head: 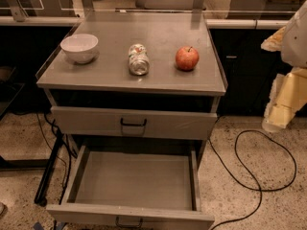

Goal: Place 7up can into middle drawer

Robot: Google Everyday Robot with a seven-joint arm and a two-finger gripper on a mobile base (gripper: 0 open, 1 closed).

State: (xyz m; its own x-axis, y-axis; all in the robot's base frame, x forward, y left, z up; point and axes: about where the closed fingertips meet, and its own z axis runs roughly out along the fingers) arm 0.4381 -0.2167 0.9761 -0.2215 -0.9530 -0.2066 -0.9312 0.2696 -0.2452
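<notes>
The 7up can [138,59] lies on its side in the middle of the grey cabinet top [158,78], one shiny end facing me. It is between a white bowl [79,47] on the left and a red apple [187,58] on the right. The middle drawer [134,181] is pulled open below, and its flat floor is bare. My arm and gripper [280,104] are at the far right edge, beside the cabinet and above its top, well away from the can.
The upper drawer front [96,121] with a black handle is shut above the open drawer. A black cable [268,171] loops on the floor to the right. More cables and a dark frame [50,162] lie to the left. A counter runs behind the cabinet.
</notes>
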